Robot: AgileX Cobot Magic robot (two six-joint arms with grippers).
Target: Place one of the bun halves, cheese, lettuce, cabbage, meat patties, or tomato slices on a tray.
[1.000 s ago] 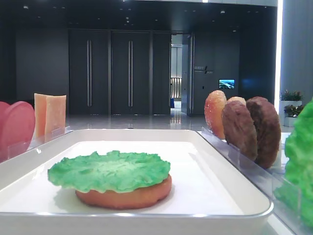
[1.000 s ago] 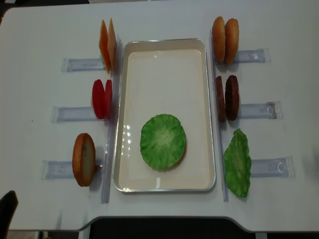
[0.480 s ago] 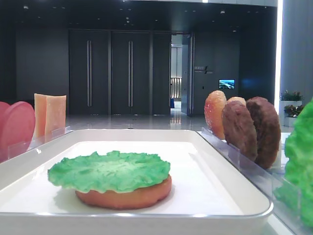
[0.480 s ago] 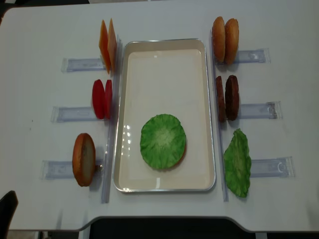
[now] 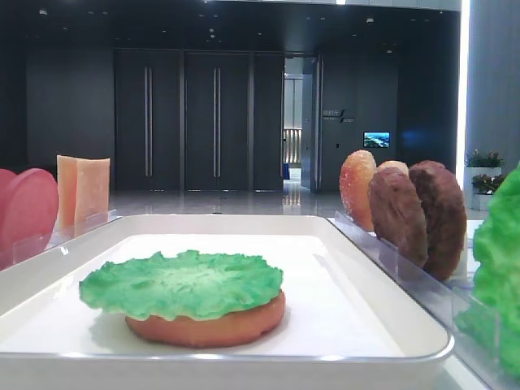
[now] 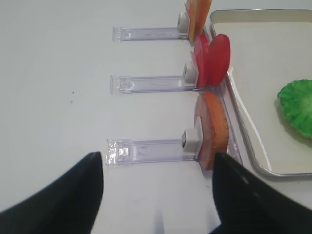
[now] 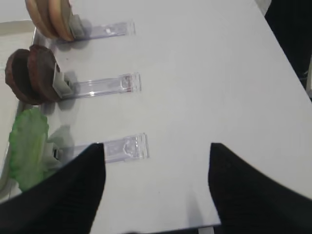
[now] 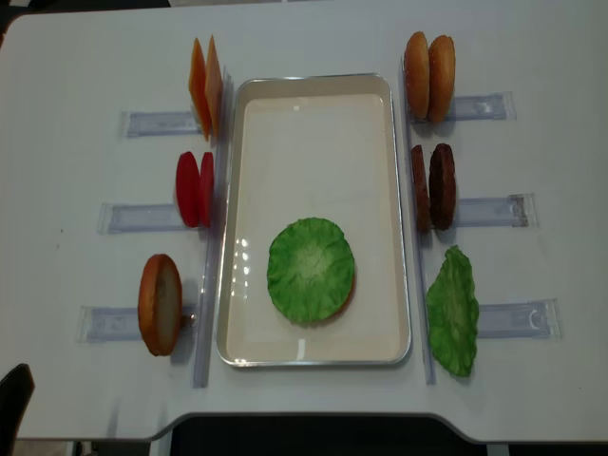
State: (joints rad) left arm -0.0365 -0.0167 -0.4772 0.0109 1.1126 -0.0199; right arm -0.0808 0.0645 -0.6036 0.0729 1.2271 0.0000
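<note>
A: What is in the tray [image 8: 313, 90]?

B: One lettuce leaf [image 8: 311, 269] lying flat on a bun half [image 5: 207, 323], in the lower half of the tray in the overhead view. The bun shows only as an orange edge under the leaf. The rest of the white floor is bare.

A: And around the tray?

B: Everything else stands on edge in clear plastic holders [image 8: 494, 209] on the white table [image 8: 76, 66]. At the left of the frame, from the top down: two cheese slices [image 8: 204, 85], two tomato slices [image 8: 194, 188], and a single bun half [image 8: 160, 304], all just beside the tray's rim. At the right: two bun halves [image 8: 428, 76], two meat patties [image 8: 433, 186], then a second lettuce leaf [image 8: 452, 311] at the lower right.

A: The grippers?

B: The right gripper [image 7: 156, 187] sits at the bottom of its wrist view, its dark fingers [image 7: 73, 190] spread wide with nothing between them, over bare table beside the lettuce holder. The left gripper [image 6: 158, 192] is likewise spread, fingers [image 6: 68, 195] apart and holding nothing, low in its view near the single bun half's holder.
</note>
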